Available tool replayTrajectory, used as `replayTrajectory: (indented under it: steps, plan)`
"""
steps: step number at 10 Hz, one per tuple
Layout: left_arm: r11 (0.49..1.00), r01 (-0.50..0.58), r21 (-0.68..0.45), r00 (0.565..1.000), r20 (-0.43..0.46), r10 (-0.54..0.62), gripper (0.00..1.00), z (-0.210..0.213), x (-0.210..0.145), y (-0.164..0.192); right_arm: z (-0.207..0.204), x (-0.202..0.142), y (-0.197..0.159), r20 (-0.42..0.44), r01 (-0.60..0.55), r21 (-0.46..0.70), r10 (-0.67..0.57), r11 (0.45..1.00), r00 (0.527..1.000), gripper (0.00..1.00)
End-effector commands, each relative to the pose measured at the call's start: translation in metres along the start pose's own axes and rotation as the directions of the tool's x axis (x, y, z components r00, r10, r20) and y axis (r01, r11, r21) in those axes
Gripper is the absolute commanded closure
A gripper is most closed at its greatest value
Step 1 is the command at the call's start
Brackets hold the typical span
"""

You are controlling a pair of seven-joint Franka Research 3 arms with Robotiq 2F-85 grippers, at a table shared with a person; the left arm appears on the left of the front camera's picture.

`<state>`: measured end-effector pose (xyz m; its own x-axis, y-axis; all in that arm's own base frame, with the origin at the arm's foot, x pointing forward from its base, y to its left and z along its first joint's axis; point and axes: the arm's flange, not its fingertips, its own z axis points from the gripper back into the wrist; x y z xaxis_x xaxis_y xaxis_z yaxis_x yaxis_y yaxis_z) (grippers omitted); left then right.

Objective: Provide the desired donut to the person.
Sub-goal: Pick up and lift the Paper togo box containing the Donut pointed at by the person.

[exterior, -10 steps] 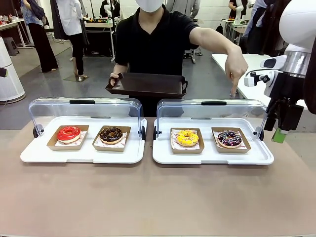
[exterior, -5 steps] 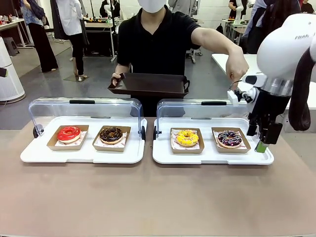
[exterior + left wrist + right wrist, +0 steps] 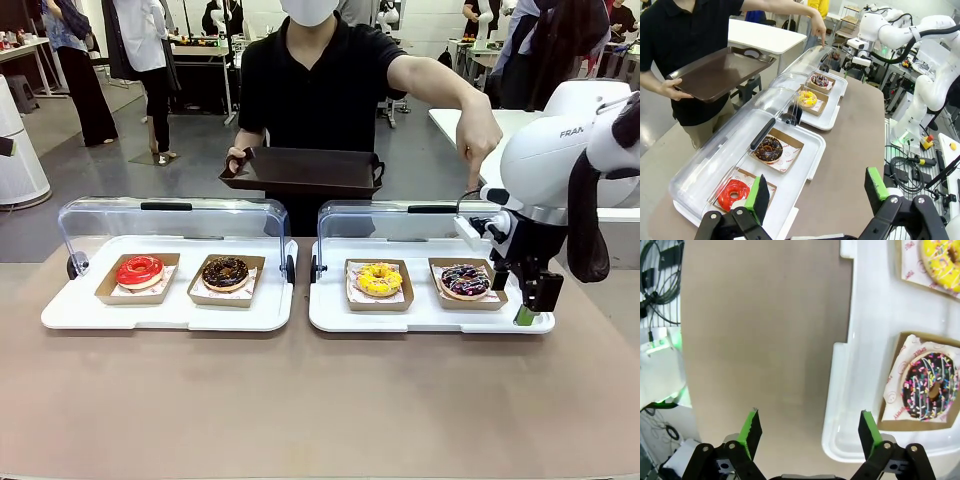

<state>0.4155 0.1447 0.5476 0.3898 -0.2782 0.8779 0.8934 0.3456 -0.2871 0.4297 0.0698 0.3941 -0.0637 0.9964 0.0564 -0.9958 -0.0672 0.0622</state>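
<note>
The person (image 3: 315, 85) stands across the table, holds a dark serving tray (image 3: 300, 170) in one hand and points a finger (image 3: 472, 180) down over the chocolate donut with coloured sprinkles (image 3: 465, 280) (image 3: 930, 386) (image 3: 819, 80). My right gripper (image 3: 527, 305) (image 3: 810, 432) hangs open just right of that donut, over the end of the white tray (image 3: 430, 318), with nothing between its fingers. My left gripper (image 3: 815, 197) is open and empty, high above the left end of the table.
A yellow donut (image 3: 379, 278) shares the right tray. A red donut (image 3: 139, 270) and a dark chocolate donut (image 3: 226, 272) lie on the left white tray (image 3: 165, 315). Each donut sits in a cardboard holder. Clear lids (image 3: 175, 220) stand raised behind both trays.
My right arm has come down and to the left, from beside the table to the right end of the right tray. The person still points and holds the serving tray.
</note>
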Motion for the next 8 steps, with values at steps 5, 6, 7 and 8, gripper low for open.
replayTrajectory:
  steps: [5, 6, 7, 8]
  plan:
    - [1.000, 0.004, -0.005, 1.000, 0.011, -0.004, 0.00, 0.001, 0.001, 0.000, -0.003, -0.001, -0.005, -0.001, 0.002, 0.001, -0.002, 1.000, 1.000, 0.00]
    - [1.000, 0.004, -0.005, 1.000, 0.011, -0.004, 0.00, 0.001, 0.001, 0.000, -0.003, -0.001, -0.005, -0.001, 0.002, 0.001, -0.002, 1.000, 1.000, 0.00]
    - [1.000, 0.004, -0.005, 1.000, 0.011, -0.004, 0.00, 0.001, 0.001, 0.000, -0.001, 0.001, -0.009, 0.003, 0.032, -0.009, -0.032, 0.999, 0.999, 0.00]
    - [1.000, 0.004, -0.005, 1.000, 0.011, -0.004, 0.00, 0.001, 0.001, 0.000, -0.007, 0.009, -0.014, 0.015, 0.038, -0.059, -0.037, 0.998, 0.999, 0.00]
